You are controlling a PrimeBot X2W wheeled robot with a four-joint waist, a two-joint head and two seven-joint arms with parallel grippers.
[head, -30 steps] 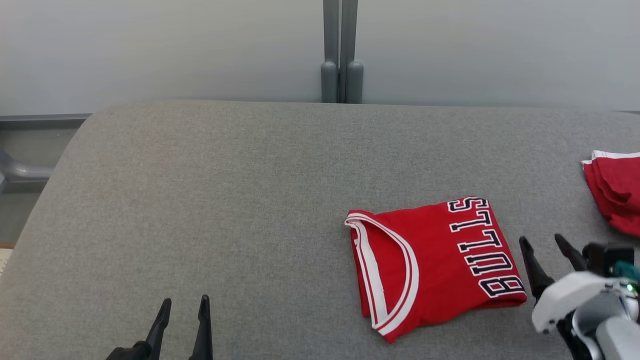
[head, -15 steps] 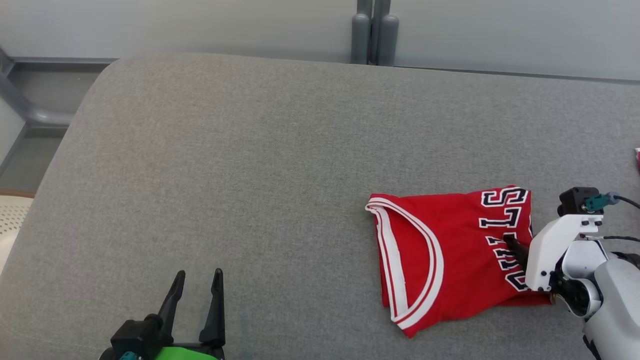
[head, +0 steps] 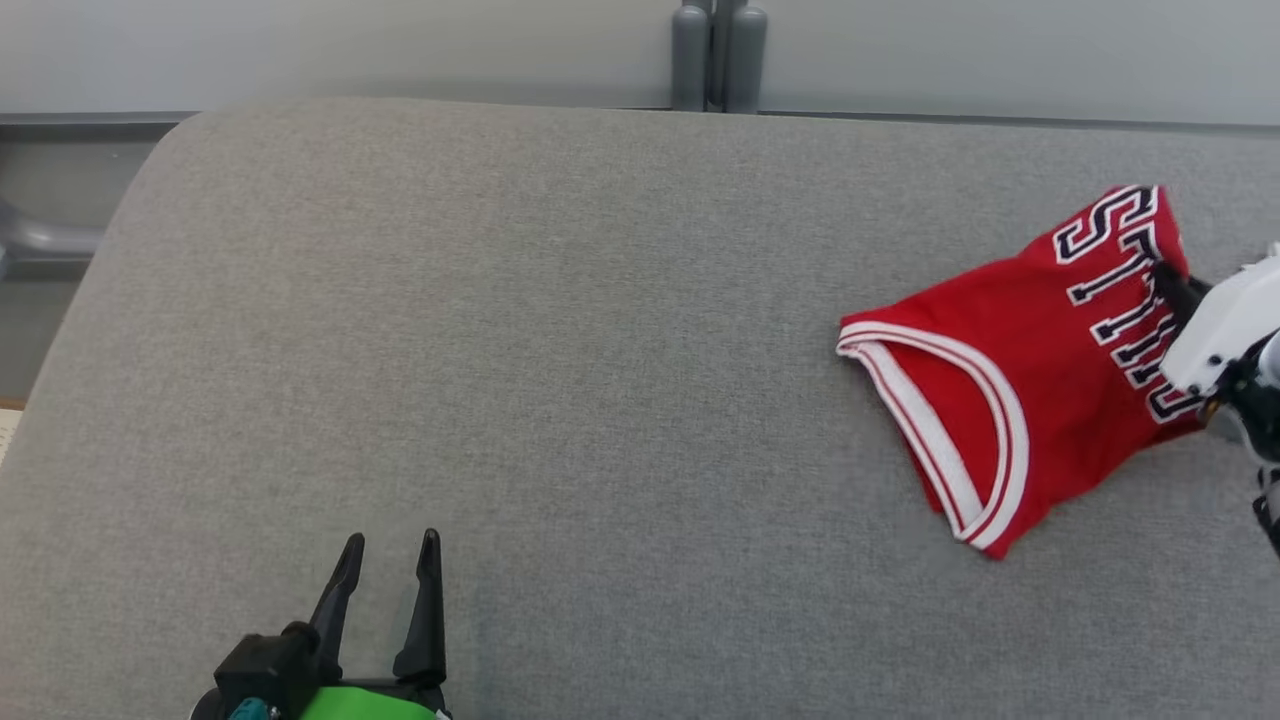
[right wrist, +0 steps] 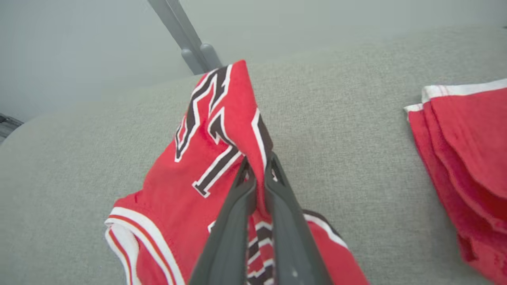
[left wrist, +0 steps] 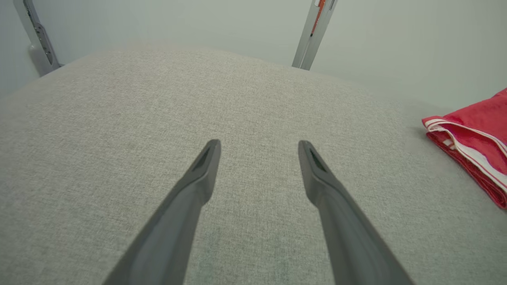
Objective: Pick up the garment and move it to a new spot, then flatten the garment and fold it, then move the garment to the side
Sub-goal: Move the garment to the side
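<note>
**Jersey pinched at its lettered edge, far right of the tabletop**

The right fingers (right wrist: 233,221) were closed tight on the red jersey (right wrist: 174,190), with a ridge of the lettered cloth squeezed between them and standing up past their tips toward 12 o'clock in the right wrist view. The rest of the jersey fell away from the fingers toward 7 o'clock, its white-trimmed opening lowest.

From the head view, the jersey (head: 1000,340) lay at about 3 o'clock on the grey tabletop (head: 500,350). Its lettered end was raised at the right fingers (head: 1170,285), and its trimmed end pointed toward 8 o'clock and rested on the surface.

The left fingers (head: 428,600) sat at 7 o'clock, spread wide apart and holding nothing, well apart from the jersey. In the left wrist view, those fingers (left wrist: 190,198) hung over bare tabletop, with the jersey's (left wrist: 479,118) trimmed corner off at 3 o'clock.

Another red garment (right wrist: 467,138) lay on the tabletop at 3 o'clock of the right fingers, apart from the jersey. A grey post (head: 715,50) stood at 12 o'clock behind the tabletop.
</note>
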